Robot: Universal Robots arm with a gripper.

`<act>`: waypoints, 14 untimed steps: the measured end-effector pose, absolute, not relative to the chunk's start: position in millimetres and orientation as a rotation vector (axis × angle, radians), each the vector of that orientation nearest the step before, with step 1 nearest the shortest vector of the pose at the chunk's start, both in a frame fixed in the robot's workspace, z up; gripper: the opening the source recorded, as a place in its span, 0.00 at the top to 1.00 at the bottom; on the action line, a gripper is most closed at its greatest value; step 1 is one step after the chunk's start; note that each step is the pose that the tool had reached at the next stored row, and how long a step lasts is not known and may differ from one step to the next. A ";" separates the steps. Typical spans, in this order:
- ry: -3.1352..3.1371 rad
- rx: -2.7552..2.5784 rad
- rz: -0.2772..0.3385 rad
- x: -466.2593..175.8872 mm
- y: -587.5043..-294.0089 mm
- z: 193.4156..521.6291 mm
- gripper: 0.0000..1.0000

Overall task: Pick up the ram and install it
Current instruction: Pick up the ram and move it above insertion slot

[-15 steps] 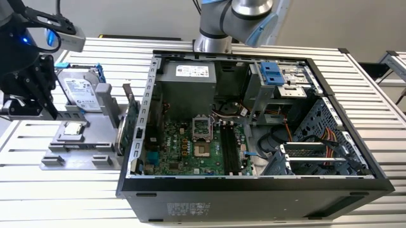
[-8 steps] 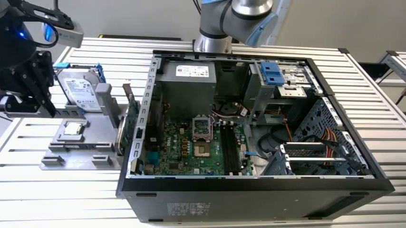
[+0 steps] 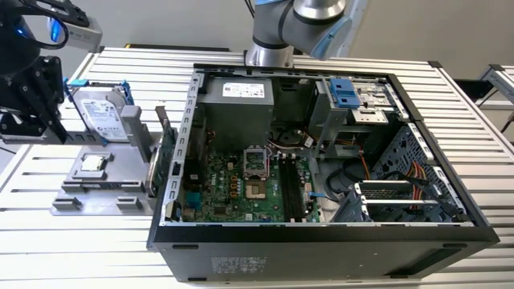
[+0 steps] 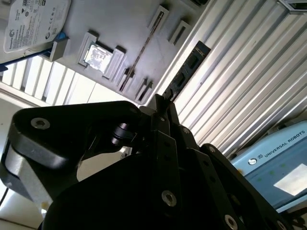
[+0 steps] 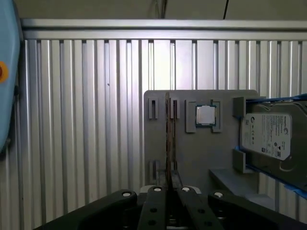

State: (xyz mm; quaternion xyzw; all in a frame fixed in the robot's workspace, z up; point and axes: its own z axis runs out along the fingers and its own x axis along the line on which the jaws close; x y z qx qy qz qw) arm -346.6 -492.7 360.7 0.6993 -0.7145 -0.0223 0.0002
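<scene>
At the exterior view's left edge the black gripper [image 3: 32, 117] hangs over the ribbed metal table [image 3: 72, 247], just beside a grey fixture [image 3: 120, 180]. In both wrist views its fingers [image 5: 156, 194] are pressed together on a ram stick, held in their grip.

Moving rightward along the fixture in the exterior view, a silver hard drive [image 3: 105, 117] stands upright in blue-edged brackets. Next a square processor chip [image 3: 95, 162] lies flat in its pocket.

A second ram [image 5: 168, 139] stick stands on its long edge in slotted posts at the fixture's end beyond the chip. It shows edge-on as a thin dark line in both wrist views. It sits in those slots, while the other stick is in the grip, and the fingertips line up with it in the first wrist view. In the exterior view that end of the fixture lies just beside an upright green board [image 3: 165, 165], and I cannot cleanly separate the strip from the board there.

Further right is the open computer case [image 3: 321, 238], lying on its side with the motherboard [image 3: 241, 186] exposed. The arm [image 3: 297, 24] rises behind the case.
</scene>
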 end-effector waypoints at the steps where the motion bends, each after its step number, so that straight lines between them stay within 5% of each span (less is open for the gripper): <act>1: -2.244 2.196 -0.070 -346.6 -492.6 361.7 1.00; 14: -2.244 2.196 -0.070 -346.6 -492.6 373.0 1.00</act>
